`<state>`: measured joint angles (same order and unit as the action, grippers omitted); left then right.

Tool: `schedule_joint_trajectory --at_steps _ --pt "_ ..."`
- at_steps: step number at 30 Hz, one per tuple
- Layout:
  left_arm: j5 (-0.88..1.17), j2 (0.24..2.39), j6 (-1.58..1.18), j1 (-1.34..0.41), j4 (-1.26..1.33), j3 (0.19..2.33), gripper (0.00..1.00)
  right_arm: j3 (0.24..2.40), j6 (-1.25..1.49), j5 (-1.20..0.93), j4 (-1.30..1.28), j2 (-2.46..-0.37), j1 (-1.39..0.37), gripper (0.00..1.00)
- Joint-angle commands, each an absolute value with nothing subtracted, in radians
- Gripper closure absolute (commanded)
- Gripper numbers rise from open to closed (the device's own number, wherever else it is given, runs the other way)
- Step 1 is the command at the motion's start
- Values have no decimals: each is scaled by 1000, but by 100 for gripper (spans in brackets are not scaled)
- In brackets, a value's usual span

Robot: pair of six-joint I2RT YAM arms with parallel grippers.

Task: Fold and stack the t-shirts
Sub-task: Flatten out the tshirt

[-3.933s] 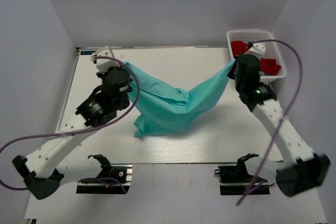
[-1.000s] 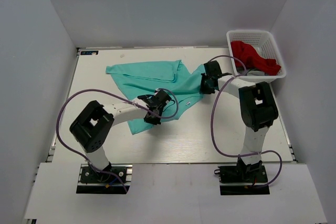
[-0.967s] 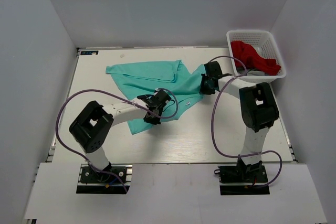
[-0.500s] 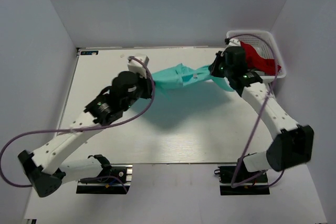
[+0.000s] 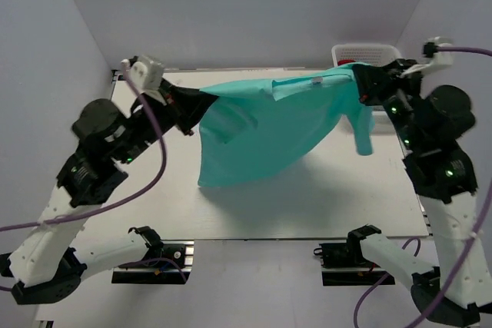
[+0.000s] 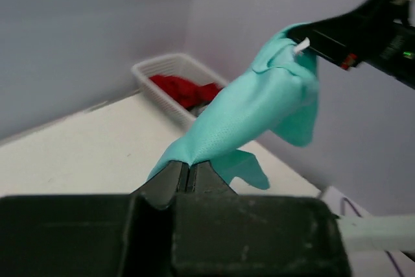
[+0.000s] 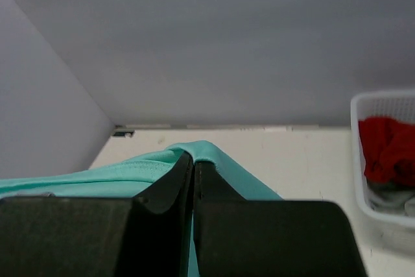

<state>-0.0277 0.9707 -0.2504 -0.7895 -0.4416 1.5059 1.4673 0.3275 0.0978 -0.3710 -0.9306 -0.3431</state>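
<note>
A turquoise-green t-shirt (image 5: 269,124) hangs spread in the air above the table, stretched between both grippers. My left gripper (image 5: 201,100) is shut on its left upper edge; in the left wrist view (image 6: 188,165) the cloth (image 6: 246,108) runs out from the closed jaws towards the other arm. My right gripper (image 5: 358,81) is shut on the right upper edge, with a sleeve (image 5: 363,130) dangling below it. In the right wrist view (image 7: 194,157) the cloth (image 7: 130,173) drapes over the pinched fingertips. The shirt's lower hem hangs just above the white table (image 5: 323,197).
A white basket (image 5: 370,53) stands at the back right corner behind my right arm; red cloth (image 7: 386,147) lies in it, with the basket's rim (image 6: 155,72) also showing in the left wrist view. Grey walls enclose the table on three sides.
Both arms have risen and moved apart, lifting the shirt from a bunched strip into a wide hanging sheet. Earlier it lay crumpled on the table.
</note>
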Motion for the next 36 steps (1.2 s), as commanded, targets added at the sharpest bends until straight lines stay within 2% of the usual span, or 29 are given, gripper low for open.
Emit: schedule_joint_trajectory --at_steps 1,5,8,12,15,20,23,27,28,31,33,34,35,36 --pt "222 887 -222 -784 -411 1594 100 1606 284 62 -446 -890 -341 100" --pt "382 877 -253 -773 -442 1696 100 1736 261 5 -511 -861 -344 100" --pt "414 922 -274 -773 -503 1816 100 1844 259 -51 -532 -830 -344 100" --pt "414 982 -285 -773 -595 1981 100 1885 270 -45 -511 -792 -342 100" --pt "358 996 -285 -773 -618 2006 100 1884 264 -40 -495 -799 -345 100" --pt "160 1054 -311 -773 -621 1947 100 1824 267 -37 -479 -873 -345 100" --pt "-59 1153 -324 -773 -658 1936 100 1737 279 -19 -443 -951 -342 100" --pt "-499 1317 -350 -761 -657 1873 100 1645 314 92 -382 -1093 -342 100" --pt "-568 1357 -380 -743 -644 1834 100 1637 314 95 -362 -1192 -341 100" --pt "-612 1550 -418 -635 -644 1792 100 1609 328 94 -321 -1400 -333 100" --pt "-552 1661 -475 -553 -644 1792 100 1655 336 78 -305 -1553 -327 100" --pt "-493 1778 -494 -475 -667 1813 85 1707 336 75 -301 -1657 -318 100" --pt "-480 1840 -511 -439 -684 1845 72 1707 339 80 -308 -1783 -314 94" --pt "-480 1897 -523 -411 -699 1879 55 1835 331 80 -317 -1843 -313 80"
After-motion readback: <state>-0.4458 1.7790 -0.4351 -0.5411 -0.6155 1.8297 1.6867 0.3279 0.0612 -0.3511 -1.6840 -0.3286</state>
